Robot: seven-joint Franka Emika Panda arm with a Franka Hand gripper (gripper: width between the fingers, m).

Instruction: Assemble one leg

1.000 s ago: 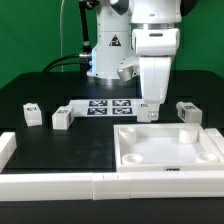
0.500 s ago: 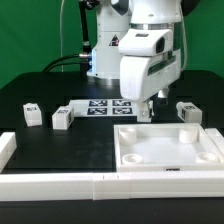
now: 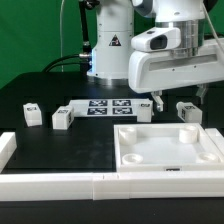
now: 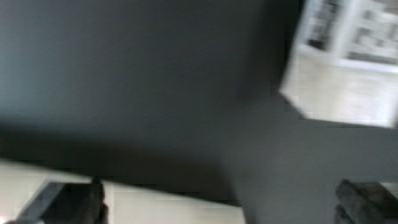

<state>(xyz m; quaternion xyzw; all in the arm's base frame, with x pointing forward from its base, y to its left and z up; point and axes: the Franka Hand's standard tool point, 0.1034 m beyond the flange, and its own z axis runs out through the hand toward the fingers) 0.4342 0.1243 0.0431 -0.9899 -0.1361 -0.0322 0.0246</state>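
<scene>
Several small white legs with square markers lie on the black table: two at the exterior view's left (image 3: 32, 114) (image 3: 63, 118), one by the tray's far edge (image 3: 143, 111) and one at the right (image 3: 187, 110). The large white tray-like panel (image 3: 135, 158) lies in front. My gripper (image 3: 181, 99) hangs open and empty just above the table, short of the right leg. In the blurred wrist view the fingertips (image 4: 68, 200) stand wide apart over the dark table, with a white marked piece (image 4: 347, 60) beyond them.
The marker board (image 3: 108, 106) lies behind the legs near the robot base (image 3: 105, 50). A white raised border (image 3: 60, 184) runs along the table's front edge and left side. A pale strip (image 4: 160, 190) shows between the fingers in the wrist view.
The gripper has turned about its axis and shifted toward the exterior view's right, from over the tray-side leg toward the right leg. Nothing was grasped.
</scene>
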